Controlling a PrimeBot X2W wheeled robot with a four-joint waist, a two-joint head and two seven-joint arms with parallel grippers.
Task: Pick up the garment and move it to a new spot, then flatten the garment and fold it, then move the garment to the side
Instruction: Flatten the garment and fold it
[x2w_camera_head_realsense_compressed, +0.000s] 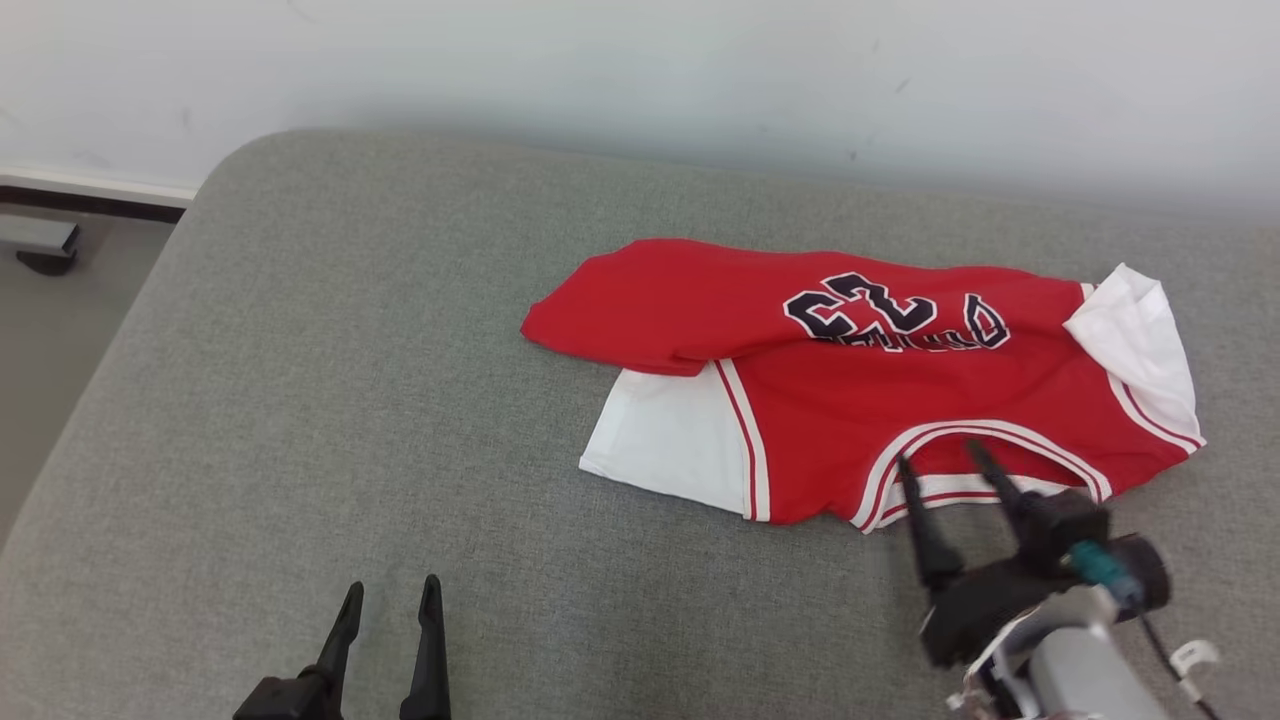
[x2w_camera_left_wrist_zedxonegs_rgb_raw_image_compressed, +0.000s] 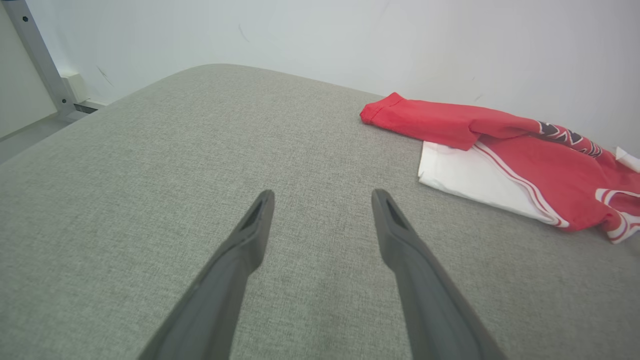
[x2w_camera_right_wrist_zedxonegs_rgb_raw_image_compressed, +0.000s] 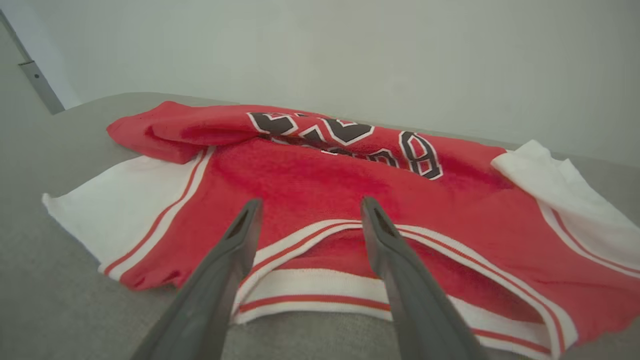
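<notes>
The red basketball jersey (x2w_camera_head_realsense_compressed: 860, 400) is lying partly doubled over on the grey cushion (x2w_camera_head_realsense_compressed: 330, 400), toward its far right corner by the wall (x2w_camera_head_realsense_compressed: 640, 70). The right gripper (x2w_camera_head_realsense_compressed: 937, 455) is hovering at the jersey's near edge, its jaws standing released and empty over the white-trimmed neckline (x2w_camera_head_realsense_compressed: 990, 428). The left gripper (x2w_camera_head_realsense_compressed: 392, 587) is hanging over bare cushion by the near edge, well apart from the jersey, jaws likewise released

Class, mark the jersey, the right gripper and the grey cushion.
jersey (x2w_camera_head_realsense_compressed: 850, 400): head view, red front panel.
right gripper (x2w_camera_head_realsense_compressed: 938, 453): head view, midway between its fingertips.
grey cushion (x2w_camera_head_realsense_compressed: 300, 400): head view, bare fabric.
</notes>
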